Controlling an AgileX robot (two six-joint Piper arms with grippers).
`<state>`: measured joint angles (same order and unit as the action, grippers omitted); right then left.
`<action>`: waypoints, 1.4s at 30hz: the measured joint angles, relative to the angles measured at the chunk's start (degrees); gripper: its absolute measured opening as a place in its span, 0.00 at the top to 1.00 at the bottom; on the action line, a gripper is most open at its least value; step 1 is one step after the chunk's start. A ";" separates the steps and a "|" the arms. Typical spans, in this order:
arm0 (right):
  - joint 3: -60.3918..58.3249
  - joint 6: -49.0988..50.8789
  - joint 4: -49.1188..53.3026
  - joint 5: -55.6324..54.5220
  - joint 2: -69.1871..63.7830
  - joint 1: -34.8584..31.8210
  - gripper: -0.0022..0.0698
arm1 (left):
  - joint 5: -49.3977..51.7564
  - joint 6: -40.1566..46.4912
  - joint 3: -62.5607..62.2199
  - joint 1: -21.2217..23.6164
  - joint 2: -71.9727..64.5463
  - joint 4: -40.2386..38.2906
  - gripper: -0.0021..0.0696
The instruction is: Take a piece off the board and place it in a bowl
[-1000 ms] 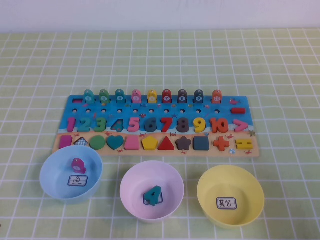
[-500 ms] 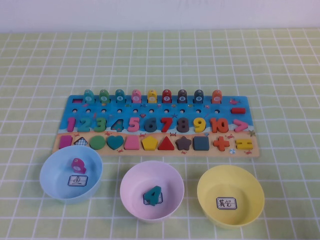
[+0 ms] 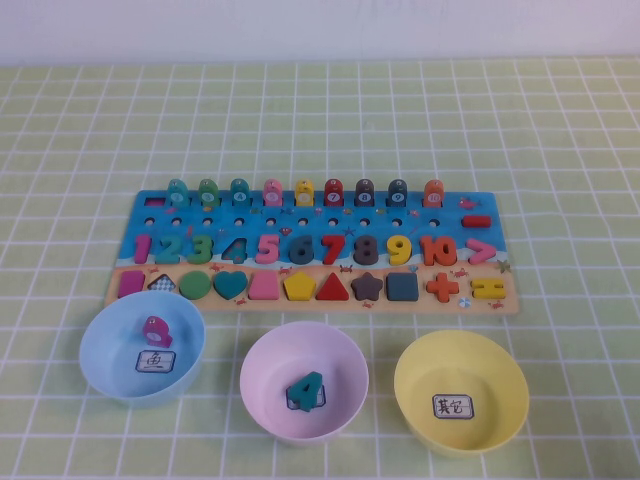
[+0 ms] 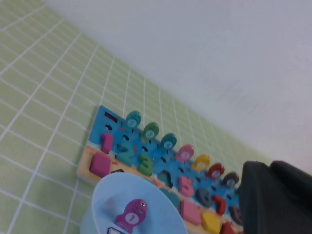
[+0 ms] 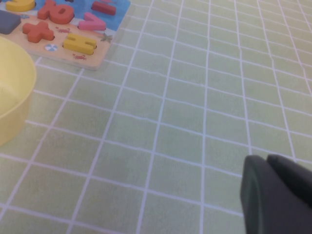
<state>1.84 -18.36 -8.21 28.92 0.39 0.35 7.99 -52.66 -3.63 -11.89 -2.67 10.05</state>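
Observation:
The board [image 3: 150,215] lies across the middle of the table, and the pink trapezoid piece [image 3: 263,286] sits in its slot in the tan strip, between the teal heart and the yellow pentagon. The yellow bowl [image 3: 460,392] with a white label stands empty in front of the board's right end. Neither gripper shows in the high view. In the left wrist view my left gripper [image 4: 269,165] is shut and empty, near the light blue bowl, with the trapezoid [image 4: 190,212] in sight. In the right wrist view my right gripper [image 5: 267,157] is shut and empty above bare cloth, right of the yellow bowl [image 5: 12,87].
A light blue bowl [image 3: 141,345] holding a pink fish piece [image 3: 155,329] stands at front left. A pink bowl [image 3: 304,379] holding a teal number 4 [image 3: 306,390] stands at front centre. The table is covered with a green checked cloth.

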 joint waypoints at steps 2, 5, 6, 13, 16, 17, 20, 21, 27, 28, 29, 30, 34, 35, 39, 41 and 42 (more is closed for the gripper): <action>0.00 0.00 0.00 0.00 0.00 0.00 0.99 | 6.27 6.49 -6.76 -3.62 -3.87 0.45 0.98; 0.00 0.00 0.00 0.00 0.00 0.00 0.99 | 17.26 17.10 -17.28 -8.01 -11.05 0.67 0.98; 0.00 0.00 0.00 0.00 0.00 0.00 0.99 | 21.92 21.10 -21.27 -9.93 -14.30 0.81 0.98; 0.00 0.00 0.00 0.00 0.00 0.00 0.99 | 32.64 40.06 -39.22 -14.64 -35.49 2.54 0.98; 0.00 0.00 0.00 0.00 0.00 0.00 0.99 | 29.46 41.16 -42.03 -14.78 -42.52 2.79 0.98; 0.00 0.00 0.00 0.00 0.00 0.00 0.99 | 29.34 41.83 -43.13 -14.77 -45.10 2.79 0.98; 0.00 0.00 0.00 0.00 0.00 0.00 0.99 | 34.47 45.22 -48.51 -14.88 -53.17 2.79 0.98; 0.00 0.00 0.00 0.00 0.00 0.00 0.99 | 36.79 46.31 -50.37 -14.88 -56.24 2.79 0.98; 0.00 0.00 0.00 0.00 0.00 0.00 0.99 | 50.25 51.46 -63.72 -14.88 -71.28 3.00 0.98; 0.00 0.00 0.00 0.00 0.00 0.00 0.99 | 51.13 52.07 -65.75 -14.88 -73.22 3.00 0.98; 0.00 0.00 0.00 0.00 0.00 0.00 0.99 | 51.51 52.66 -67.83 -14.88 -75.02 2.76 0.98; 0.00 0.00 0.00 0.00 0.00 0.00 0.99 | 52.04 53.07 -70.04 -14.88 -76.79 2.42 0.98; 0.00 0.00 0.00 0.00 0.00 0.00 0.99 | 57.49 55.40 -79.43 -14.88 -83.97 0.53 0.98; 0.00 0.00 0.00 0.00 0.00 0.00 0.99 | 59.39 56.00 -81.75 -14.88 -85.91 0.10 0.98; 0.00 0.00 0.00 0.00 0.00 0.00 0.99 | 61.83 57.67 -87.42 -14.88 -92.06 -1.15 0.98; 0.00 0.00 0.00 0.00 0.00 0.00 0.99 | 62.18 58.24 -88.27 -14.88 -94.09 -2.94 0.98; 0.00 0.00 0.00 0.00 0.00 0.00 0.99 | 62.18 58.74 -88.37 -14.88 -94.96 -4.27 0.98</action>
<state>1.84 -18.36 -8.21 28.92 0.39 0.35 70.17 6.07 -92.00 -26.77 -97.63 5.77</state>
